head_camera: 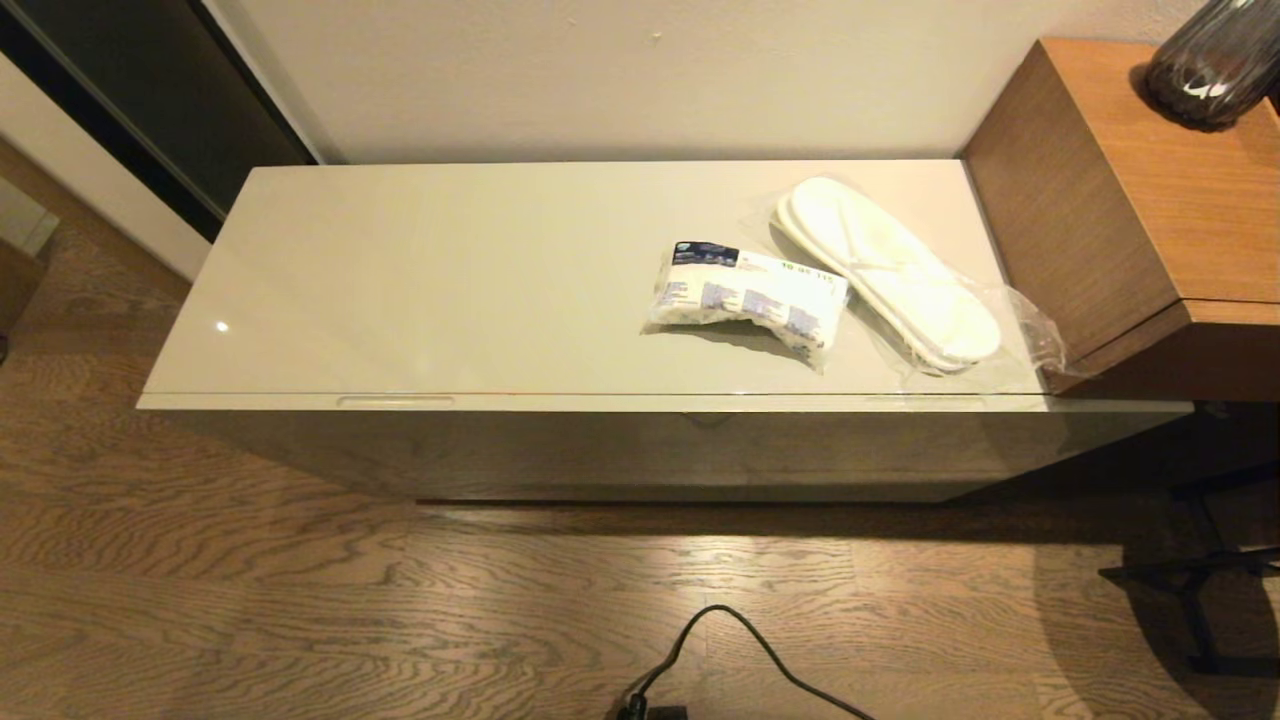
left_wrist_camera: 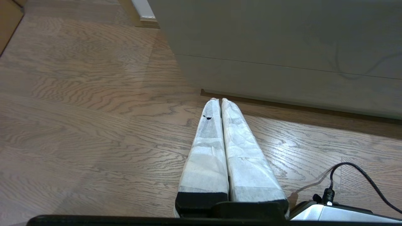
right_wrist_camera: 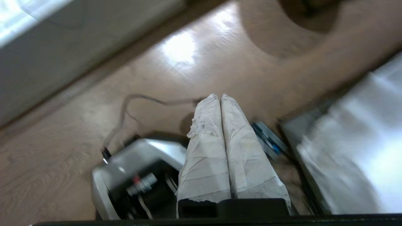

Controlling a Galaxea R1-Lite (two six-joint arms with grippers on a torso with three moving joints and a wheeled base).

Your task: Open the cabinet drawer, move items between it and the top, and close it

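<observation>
The glossy cream top (head_camera: 420, 280) carries both items on its right half. A soft white packet with blue panels (head_camera: 748, 298) lies beside the flat white slippers in their clear bag (head_camera: 890, 268). Below the front edge the cabinet drawer (head_camera: 620, 450) is closed, with a handle slot (head_camera: 395, 401) near its left end. Neither arm shows in the head view. My left gripper (left_wrist_camera: 219, 99) hangs shut and empty low over the floor, facing the cabinet's pale front (left_wrist_camera: 282, 47). My right gripper (right_wrist_camera: 219, 95) is shut and empty above the floor beside the robot's base.
A taller brown wooden unit (head_camera: 1130, 200) adjoins the cabinet's right end, with a dark vase (head_camera: 1215, 60) on it. A black cable (head_camera: 740, 640) lies on the wood floor in front. A dark stand (head_camera: 1190, 600) sits at the right. A dark panel (head_camera: 150, 100) stands at back left.
</observation>
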